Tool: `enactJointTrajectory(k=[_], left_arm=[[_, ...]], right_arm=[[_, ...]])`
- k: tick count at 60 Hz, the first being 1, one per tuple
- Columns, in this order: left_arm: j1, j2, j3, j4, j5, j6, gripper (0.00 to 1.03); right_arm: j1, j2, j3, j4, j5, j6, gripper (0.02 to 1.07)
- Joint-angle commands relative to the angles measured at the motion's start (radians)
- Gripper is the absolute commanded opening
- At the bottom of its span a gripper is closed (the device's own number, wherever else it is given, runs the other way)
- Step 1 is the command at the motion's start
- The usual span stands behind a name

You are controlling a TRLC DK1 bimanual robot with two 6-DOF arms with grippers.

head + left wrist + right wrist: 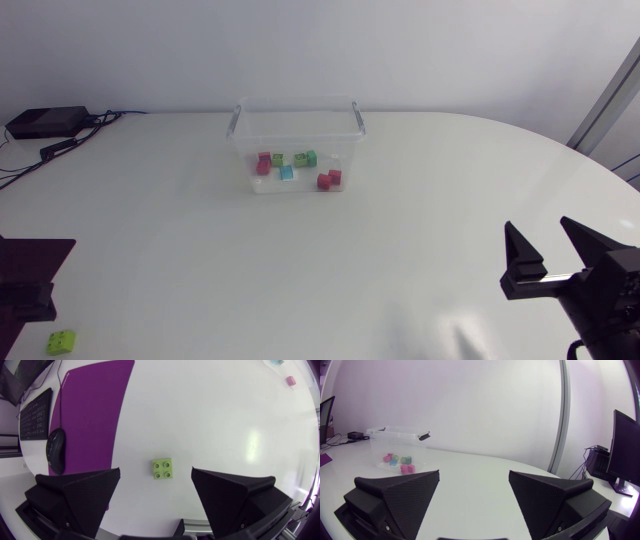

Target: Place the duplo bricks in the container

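Lime-green four-stud duplo brick [163, 469]: lying studs-up on the bench [400, 200], square, no long axis. Left end effector [156, 471]: hovering directly above it, released, nothing grasped. Right end effector [540, 228]: idling released, well apart. Container [297, 105]: holding other bricks [328, 180], far across.

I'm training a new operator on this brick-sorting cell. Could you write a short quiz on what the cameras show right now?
1. True or false: every brick already lies inside the clear plastic container.
2. Where is the lime-green four-stud brick?
A) inside the container
B) on the white table, by the left claw
C) stacked on a red brick
3. Fill in: the right claw is empty and its fingers stand ___.

Key: 1 false (the lime-green brick is still out on the table); 2 B; 3 open.
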Motion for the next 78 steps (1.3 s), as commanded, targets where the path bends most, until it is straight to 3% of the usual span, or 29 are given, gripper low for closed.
enactJointTrajectory(k=[1, 13, 32, 46, 51, 56, 58, 78], left_arm=[[0.043, 0.056, -0.052, 0.012, 0.007, 0.045, 0.99], [0.058, 0.123, -0.124, 0.074, 0.004, 0.064, 0.99], [0.063, 0.261, -0.087, 0.093, 0.005, 0.071, 0.99], [0.061, 0.338, -0.073, 0.173, 0.004, 0.071, 0.97], [0.063, 0.335, -0.072, 0.198, 0.004, 0.071, 0.79], [0.069, 0.32, -0.069, 0.219, 0.005, 0.068, 0.43], [0.073, 0.309, -0.07, 0.23, 0.007, 0.064, 0.34], [0.093, 0.251, -0.116, 0.241, 0.091, 0.102, 0.28]], right_arm=[[0.008, -0.008, -0.02, 0.009, -0.008, -0.015, 1.02], [0.008, -0.008, -0.02, 0.009, -0.008, -0.015, 1.02], [0.008, -0.008, -0.02, 0.007, -0.008, -0.015, 1.02], [0.008, -0.008, -0.02, 0.009, -0.008, -0.015, 1.02], [0.008, -0.008, -0.02, 0.009, -0.008, -0.013, 1.02], [0.008, -0.008, -0.02, 0.009, -0.008, -0.015, 1.02], [0.008, -0.008, -0.02, 0.009, -0.008, -0.015, 1.02], [0.008, -0.008, -0.02, 0.007, -0.008, -0.015, 1.02]])
